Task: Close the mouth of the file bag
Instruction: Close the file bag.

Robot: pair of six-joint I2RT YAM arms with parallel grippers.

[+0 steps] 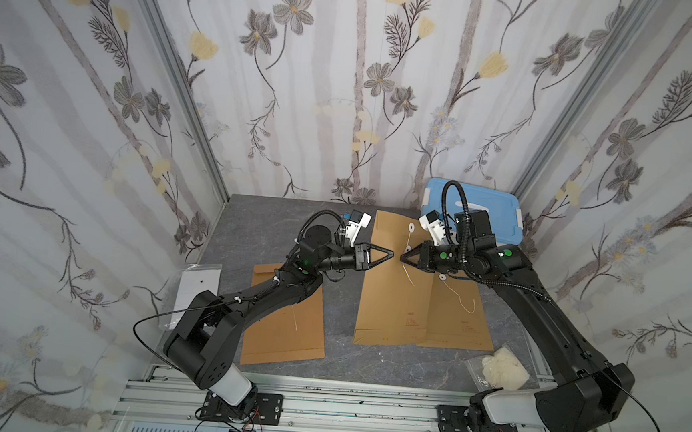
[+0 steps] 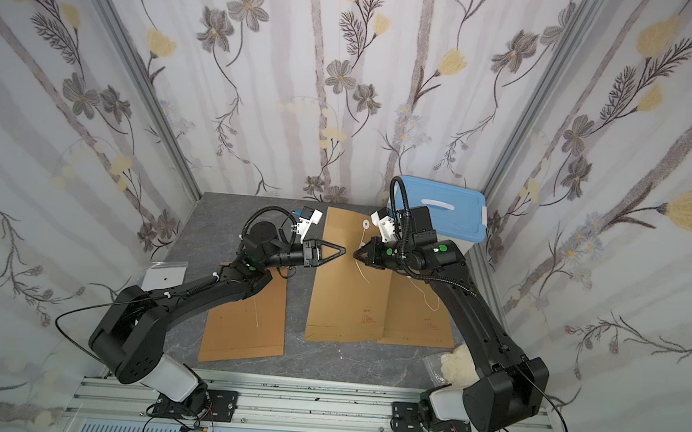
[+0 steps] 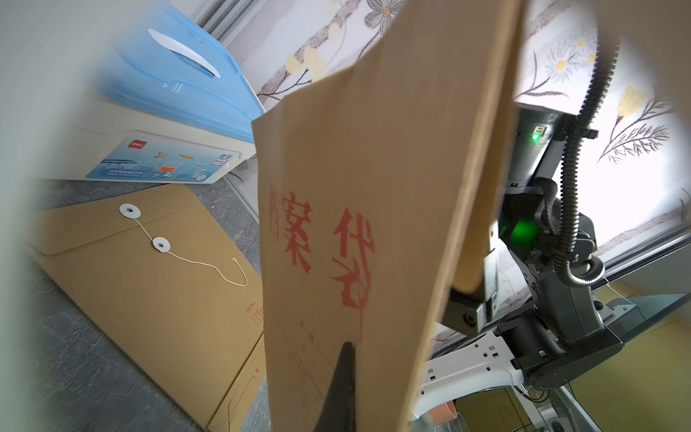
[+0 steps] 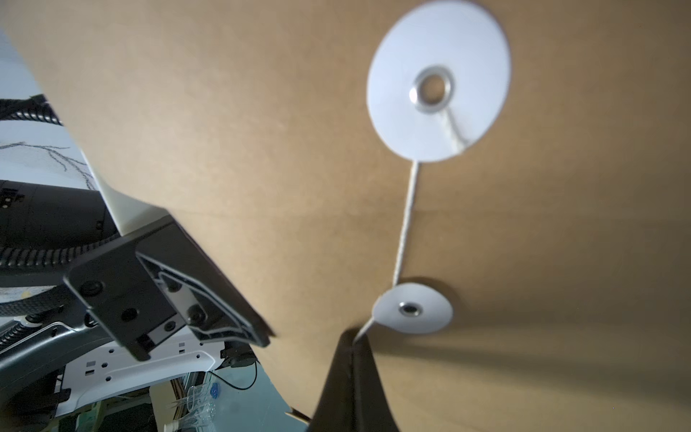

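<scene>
Between floral walls [image 1: 304, 76] (yellow blooms) a grey marbled tabletop [image 1: 339, 350] bears file bags [image 1: 277, 341].

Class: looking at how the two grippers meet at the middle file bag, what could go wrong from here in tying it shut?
1. The right gripper pinches the thin string right beside the lower disc; it could slip free.
2. The left gripper holds the file bag near one side edge only, so the bag may twist.

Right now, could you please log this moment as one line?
left hand: shut on file bag | right hand: shut on string beside lower disc | file bag: one side raised
</scene>
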